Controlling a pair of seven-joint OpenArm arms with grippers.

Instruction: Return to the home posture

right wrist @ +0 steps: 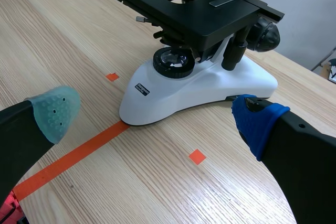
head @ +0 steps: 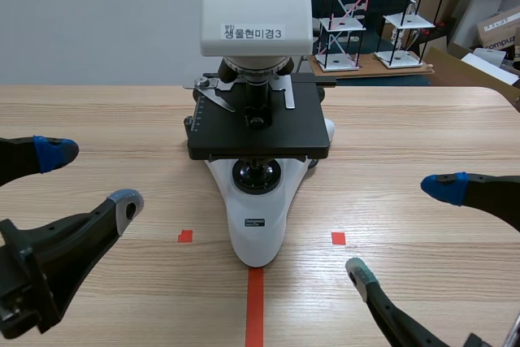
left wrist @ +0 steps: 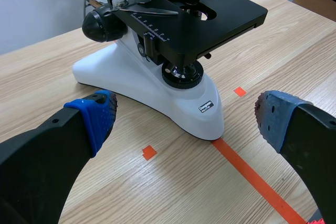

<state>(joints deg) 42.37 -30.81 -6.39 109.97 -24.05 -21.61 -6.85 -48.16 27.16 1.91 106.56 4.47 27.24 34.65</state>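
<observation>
The 2 arms flank the microscope (head: 258, 201), which stands mid-tabletop (head: 422, 119) over the tape line. The left claw (head: 89, 176) and right claw (head: 401, 229) hang low, spread wide and empty, apart from its base, a symmetric stance suggesting home posture is essentially reached.

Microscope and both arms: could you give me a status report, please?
Left tool open, empty. Right tool open, empty. Microscope upright between them, touching neither.
</observation>
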